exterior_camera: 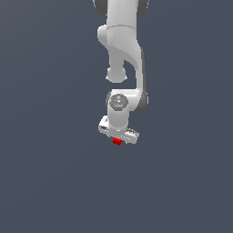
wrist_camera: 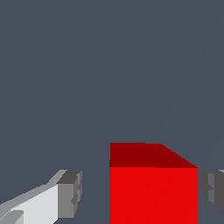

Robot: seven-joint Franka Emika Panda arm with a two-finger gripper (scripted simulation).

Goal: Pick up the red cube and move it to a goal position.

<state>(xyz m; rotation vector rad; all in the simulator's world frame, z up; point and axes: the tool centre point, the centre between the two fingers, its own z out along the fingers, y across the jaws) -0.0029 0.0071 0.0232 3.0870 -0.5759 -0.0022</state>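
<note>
The red cube [exterior_camera: 117, 142] is a tiny bright red block right under the white gripper [exterior_camera: 118, 136] in the exterior view. In the wrist view the red cube [wrist_camera: 153, 188] sits between the two grey fingertips of the gripper [wrist_camera: 141, 192]. One fingertip [wrist_camera: 72, 192] stands apart from the cube with a clear gap. The other fingertip [wrist_camera: 213, 190] is right beside the cube's opposite face. The jaws are open around the cube and not pressed on both sides. In the exterior view the fingers are hidden below the hand.
The white arm [exterior_camera: 123, 50] comes down from the top middle of the exterior view. All around is a plain dark grey-blue surface [exterior_camera: 54, 173]. No goal marker shows.
</note>
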